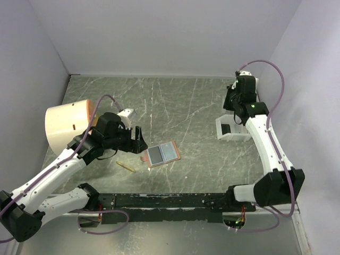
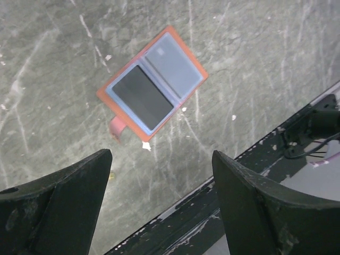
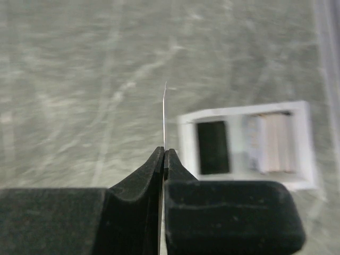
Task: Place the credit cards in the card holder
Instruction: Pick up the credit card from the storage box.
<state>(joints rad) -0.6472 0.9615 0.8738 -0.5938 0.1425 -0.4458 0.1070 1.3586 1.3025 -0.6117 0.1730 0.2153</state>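
Note:
The card holder (image 1: 162, 154) lies open and flat on the table, tan-brown with a small tab at its left. In the left wrist view it (image 2: 152, 83) shows a dark pocket on its left half and a pale blue card (image 2: 172, 66) on its right half. My left gripper (image 2: 162, 175) is open and empty, hovering just left of the holder (image 1: 139, 139). My right gripper (image 3: 164, 154) is shut on a thin credit card (image 3: 165, 114) seen edge-on, held above the table near the white tray (image 1: 232, 129).
A big cream cylinder (image 1: 66, 123) lies at the far left. The white open tray (image 3: 244, 143) holds several more cards. A small yellow stick (image 1: 126, 166) lies beside the holder. A black rail (image 1: 164, 201) runs along the table's near edge.

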